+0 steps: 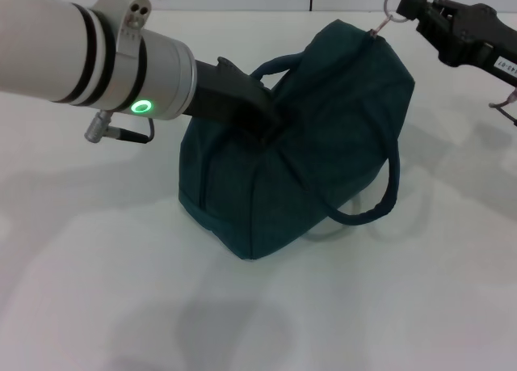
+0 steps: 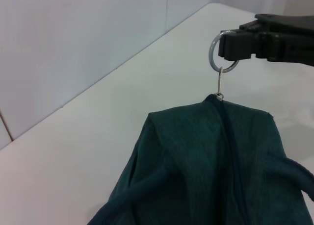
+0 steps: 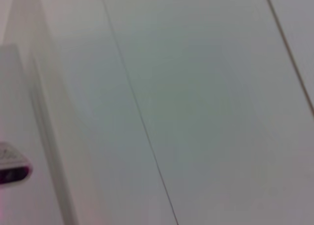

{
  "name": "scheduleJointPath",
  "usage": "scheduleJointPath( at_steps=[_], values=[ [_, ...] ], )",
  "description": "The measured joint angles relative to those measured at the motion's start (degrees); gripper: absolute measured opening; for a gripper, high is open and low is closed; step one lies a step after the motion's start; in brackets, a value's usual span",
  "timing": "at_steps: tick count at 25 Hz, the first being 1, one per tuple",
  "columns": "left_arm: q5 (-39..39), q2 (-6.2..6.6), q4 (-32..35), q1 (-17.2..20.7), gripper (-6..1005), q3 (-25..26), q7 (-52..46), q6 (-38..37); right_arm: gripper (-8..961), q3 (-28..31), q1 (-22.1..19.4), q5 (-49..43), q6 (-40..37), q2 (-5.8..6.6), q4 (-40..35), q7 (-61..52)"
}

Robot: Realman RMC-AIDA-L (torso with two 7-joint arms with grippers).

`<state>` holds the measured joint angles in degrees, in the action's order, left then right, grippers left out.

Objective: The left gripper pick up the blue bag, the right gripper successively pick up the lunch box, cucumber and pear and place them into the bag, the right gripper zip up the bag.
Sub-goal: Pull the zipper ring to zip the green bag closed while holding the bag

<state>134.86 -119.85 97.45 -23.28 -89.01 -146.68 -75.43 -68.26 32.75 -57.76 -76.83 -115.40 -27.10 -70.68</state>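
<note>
The blue bag (image 1: 323, 145) stands on the white table, a dark teal fabric tote with its top seam closed. My left gripper (image 1: 271, 116) reaches in from the left, and its black fingers are closing on the bag's fabric beside one rolled handle (image 1: 279, 64). My right gripper (image 1: 406, 7) is at the bag's far right top corner, shut on the zipper's metal ring pull (image 1: 394, 1). In the left wrist view the ring pull (image 2: 216, 53) hangs taut above the bag (image 2: 206, 161), held by the right gripper (image 2: 230, 43). The lunch box, cucumber and pear are out of view.
The bag's other handle (image 1: 388, 193) loops down onto the white table (image 1: 121, 266) on its right side. Pale wall panels stand behind the table's far edge (image 2: 98, 83). The right wrist view shows only pale panels.
</note>
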Motion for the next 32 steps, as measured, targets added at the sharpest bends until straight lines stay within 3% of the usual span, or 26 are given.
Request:
scheduleJointPath(
  at_steps=[23, 32],
  values=[
    [-5.3, 0.02, 0.9, 0.9, 43, -0.7, 5.2, 3.5, 4, 0.5, 0.2, 7.6, 3.3, -0.04, 7.8, -12.3],
    [-8.1, 0.04, 4.0, 2.7, 43, -0.7, 7.8, 5.4, 4, 0.6, -0.1, 8.3, 6.3, 0.07, 8.6, -15.5]
  ],
)
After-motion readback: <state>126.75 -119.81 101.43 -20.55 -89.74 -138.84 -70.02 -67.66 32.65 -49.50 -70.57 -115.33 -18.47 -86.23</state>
